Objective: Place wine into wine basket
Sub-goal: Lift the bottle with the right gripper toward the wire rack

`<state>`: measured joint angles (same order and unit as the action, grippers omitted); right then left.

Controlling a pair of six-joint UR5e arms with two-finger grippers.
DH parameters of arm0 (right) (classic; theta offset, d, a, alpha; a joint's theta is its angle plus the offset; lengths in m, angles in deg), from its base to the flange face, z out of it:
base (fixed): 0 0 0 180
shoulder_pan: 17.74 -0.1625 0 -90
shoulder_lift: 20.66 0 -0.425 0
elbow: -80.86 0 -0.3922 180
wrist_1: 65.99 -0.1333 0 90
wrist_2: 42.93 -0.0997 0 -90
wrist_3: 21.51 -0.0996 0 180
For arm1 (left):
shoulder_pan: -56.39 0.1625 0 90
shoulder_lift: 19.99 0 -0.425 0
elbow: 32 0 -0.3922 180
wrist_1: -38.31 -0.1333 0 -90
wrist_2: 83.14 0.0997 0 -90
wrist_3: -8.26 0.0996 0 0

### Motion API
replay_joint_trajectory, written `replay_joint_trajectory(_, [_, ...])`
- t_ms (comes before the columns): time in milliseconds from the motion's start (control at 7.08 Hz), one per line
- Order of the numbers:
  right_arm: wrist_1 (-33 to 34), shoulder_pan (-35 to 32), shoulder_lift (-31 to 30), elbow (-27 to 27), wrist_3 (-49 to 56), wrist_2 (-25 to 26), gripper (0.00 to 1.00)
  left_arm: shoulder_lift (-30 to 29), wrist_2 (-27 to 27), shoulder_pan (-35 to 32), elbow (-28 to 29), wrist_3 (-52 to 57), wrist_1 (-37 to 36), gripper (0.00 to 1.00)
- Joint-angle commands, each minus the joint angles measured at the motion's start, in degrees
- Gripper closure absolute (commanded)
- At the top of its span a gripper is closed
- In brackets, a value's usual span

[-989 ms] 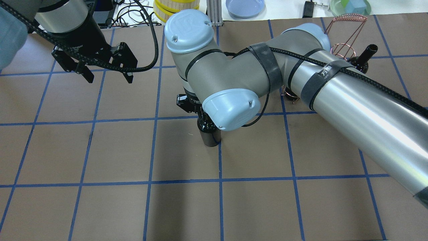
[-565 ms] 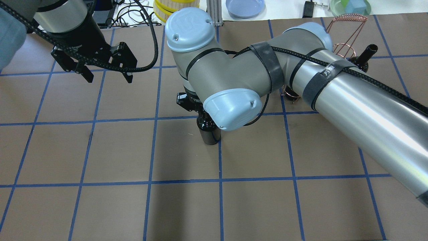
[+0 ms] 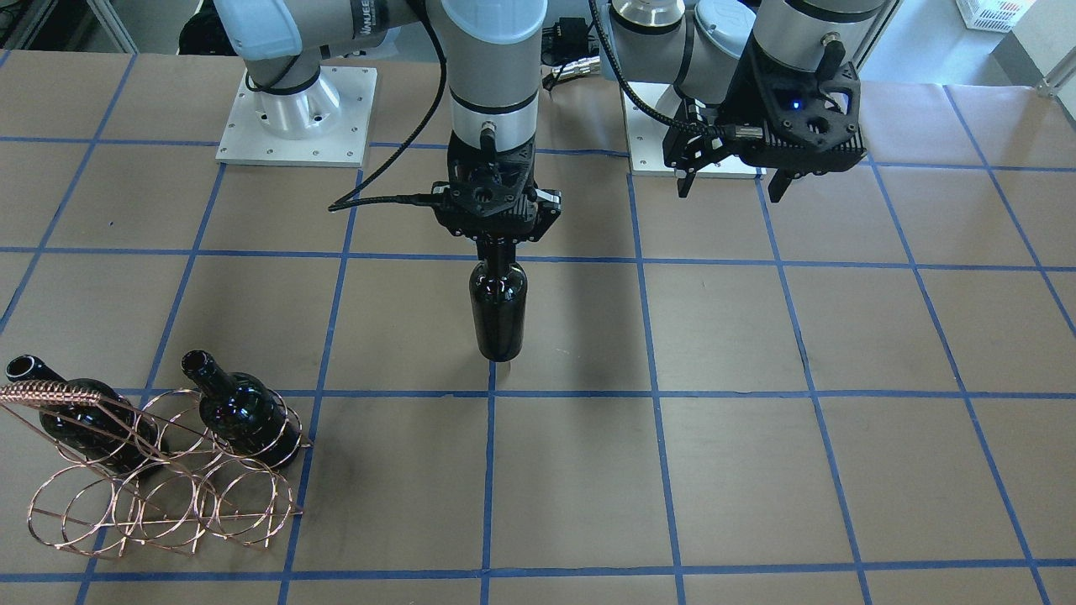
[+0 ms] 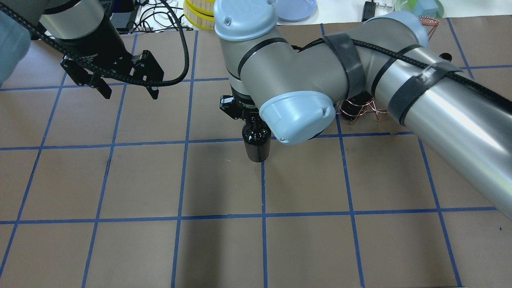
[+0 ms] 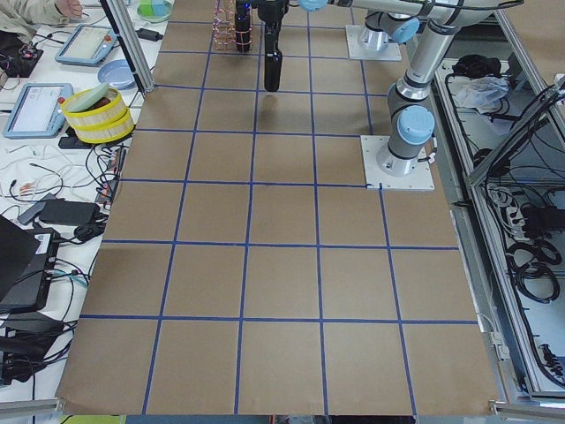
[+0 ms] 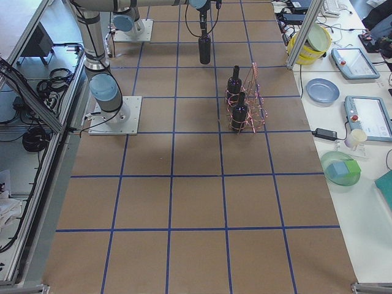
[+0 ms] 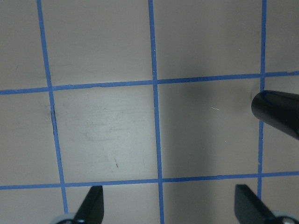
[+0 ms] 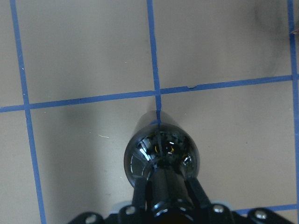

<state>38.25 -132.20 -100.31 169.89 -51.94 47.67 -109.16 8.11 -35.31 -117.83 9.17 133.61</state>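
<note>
My right gripper [image 3: 498,245] is shut on the neck of a glossy near-black wine bottle [image 3: 498,311] and holds it upright near the table's middle, its base seemingly just above the paper. The bottle also shows in the overhead view [image 4: 257,142] and in the right wrist view [image 8: 161,156], with one finger [image 8: 140,192] on each side of the neck. The copper wire wine basket [image 3: 160,496] stands apart on the table, with two look-alike bottles [image 3: 244,413] in its rings. My left gripper [image 4: 126,91] is open and empty, hovering well to the side.
In the overhead view the right arm hides most of the basket [image 4: 362,110]. Yellow-rimmed round containers [image 4: 204,12] and a blue plate [image 4: 294,8] lie past the table's far edge. The arms' base plates [image 3: 294,118] are at the robot's side.
My right arm has risen and swung a little toward the far right, carrying the bottle with it. My left gripper has not moved.
</note>
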Motion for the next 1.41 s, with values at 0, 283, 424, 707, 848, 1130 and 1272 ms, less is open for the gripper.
replay_joint_trajectory(0, [-4.65, 6.50, -5.31, -0.26, 5.27, -0.86, 1.00, 0.31, 0.15, -0.07, -0.55, 0.31, -0.02, 0.00])
replay_joint_trajectory(283, [-10.50, 13.00, -7.10, -4.36, 10.61, -2.27, 1.00, 0.40, -0.02, -0.07, -0.65, -0.04, -0.02, 0.00])
replay_joint_trajectory(424, [-15.51, 15.99, -7.27, -7.17, 15.62, -1.48, 1.00, 0.40, -0.02, -0.07, -0.65, -0.12, -0.02, 0.00])
replay_joint_trajectory(707, [-20.29, 23.54, -9.55, -7.90, 24.76, -0.77, 1.00, 0.40, -0.02, -0.07, -0.65, -0.12, -0.02, 0.00])
replay_joint_trajectory(848, [-22.14, 27.32, -10.26, -7.99, 29.94, -0.77, 1.00, 0.40, -0.02, -0.07, -0.65, -0.12, -0.11, 0.00])
replay_joint_trajectory(1130, [-22.33, 34.79, -10.00, -9.91, 36.74, -1.47, 1.00, 0.31, 0.06, -0.07, -0.65, -0.12, -0.11, 0.00])
replay_joint_trajectory(1272, [-22.25, 37.18, -9.48, -11.06, 41.29, -0.95, 1.00, 0.49, -0.02, -0.07, -0.65, -0.12, -0.11, 0.00])
